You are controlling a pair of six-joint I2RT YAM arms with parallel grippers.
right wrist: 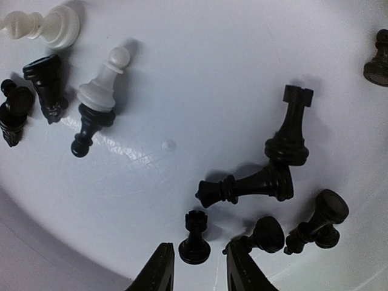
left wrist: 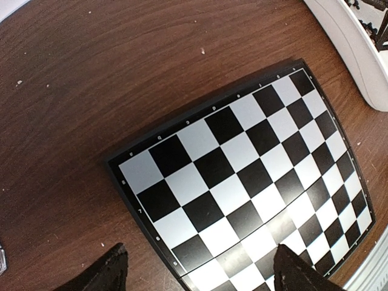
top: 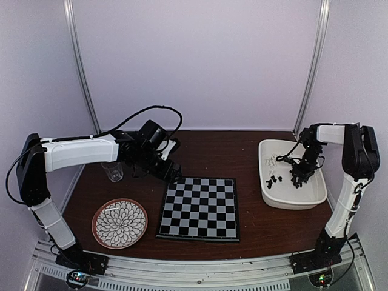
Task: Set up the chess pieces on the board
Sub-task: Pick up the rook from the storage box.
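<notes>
The board (top: 200, 209) lies flat in the middle of the table with no pieces on it; it also shows in the left wrist view (left wrist: 242, 176). The chess pieces lie in the white tub (top: 267, 151). My left gripper (top: 173, 173) hovers open and empty over the board's far left corner (left wrist: 197, 276). My right gripper (top: 298, 179) is down inside the tub, open (right wrist: 200, 267). A small black rook (right wrist: 195, 239) stands just ahead of its fingertips, with a gap on each side. A taller black rook (right wrist: 291, 130), a lying black piece (right wrist: 248, 185) and a white pawn (right wrist: 100, 85) are nearby.
A round flower-patterned plate (top: 119, 223) sits at the near left. A clear glass (top: 113, 171) stands behind it, under the left arm. The tub's wall (left wrist: 357, 54) is just right of the board. More black and white pieces (right wrist: 45, 76) lie at the tub floor's left.
</notes>
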